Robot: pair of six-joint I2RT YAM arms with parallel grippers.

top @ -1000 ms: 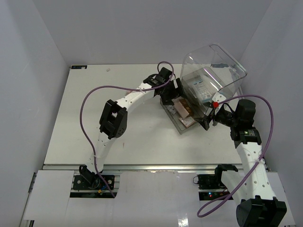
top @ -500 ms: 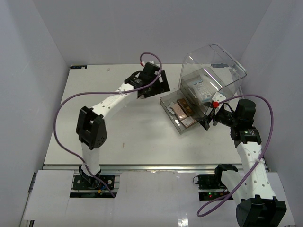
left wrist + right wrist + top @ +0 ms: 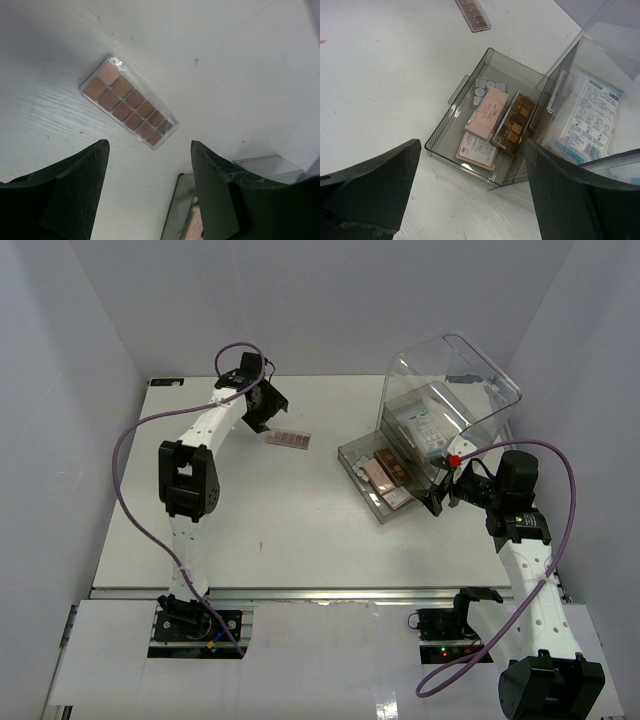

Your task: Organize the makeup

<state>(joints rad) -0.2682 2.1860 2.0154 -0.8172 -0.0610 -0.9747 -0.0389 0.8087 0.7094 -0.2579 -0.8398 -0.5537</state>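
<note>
Brown pan palette (image 3: 288, 439) is lying flat on the bench (image 3: 200, 520), pans facing up, nothing touching it, well to the left of the smoked clear tray (image 3: 352, 452). Left hand (image 3: 262, 410) is hovering just beside its back-left end, fingers (image 3: 80, 170) spread, gripping nothing.

Tray is holding a silvery grid palette (image 3: 482, 90), a pink compact (image 3: 487, 110) and a gold-brown palette (image 3: 515, 125), lying side by side. White-blue packet (image 3: 587, 120) is sitting inside the clear domed box (image 3: 470, 370) right behind the tray.

Right hand (image 3: 445, 492) is hanging near the tray's right corner, fingers spread, empty.
</note>
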